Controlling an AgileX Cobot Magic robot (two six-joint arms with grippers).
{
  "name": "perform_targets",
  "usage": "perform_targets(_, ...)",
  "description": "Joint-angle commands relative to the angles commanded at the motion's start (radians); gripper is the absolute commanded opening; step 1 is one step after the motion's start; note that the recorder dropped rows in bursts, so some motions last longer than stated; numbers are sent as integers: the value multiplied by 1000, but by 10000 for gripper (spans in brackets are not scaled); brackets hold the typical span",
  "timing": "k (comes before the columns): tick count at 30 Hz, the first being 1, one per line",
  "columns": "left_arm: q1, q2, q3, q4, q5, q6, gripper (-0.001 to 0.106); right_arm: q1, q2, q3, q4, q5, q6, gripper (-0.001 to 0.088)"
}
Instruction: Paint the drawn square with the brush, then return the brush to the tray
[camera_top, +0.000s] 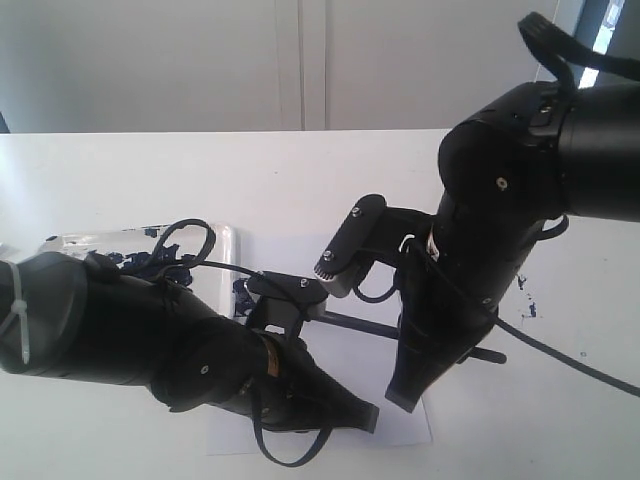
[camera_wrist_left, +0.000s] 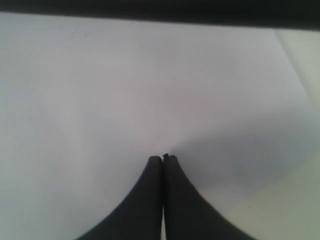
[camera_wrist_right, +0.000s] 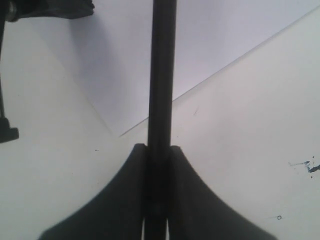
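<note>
White paper sheet (camera_top: 350, 378) flat on white table (camera_top: 250, 180); navy specks (camera_top: 528, 309) nearby.

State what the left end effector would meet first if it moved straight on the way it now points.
I can't say for certain: the left end effector, shut and empty, shows against bare paper, though the gap and the exact way it points are unclear.

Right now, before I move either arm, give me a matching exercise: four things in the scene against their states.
1 left gripper
2 right gripper
3 tray
4 paper

A splattered with navy paint
B shut on the brush
C shut, holding nothing
D flat beneath the left gripper

Pairs: 1-C, 2-B, 3-A, 4-D
</note>
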Motion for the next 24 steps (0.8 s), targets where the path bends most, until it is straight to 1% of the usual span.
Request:
perform_targets(15, 0, 0, 0, 0, 2, 0, 0, 0, 0, 0, 0, -11, 0, 0)
perform_targets(24, 0, 0, 0, 0, 4, 0, 0, 0, 41, 0, 1, -11, 0, 0)
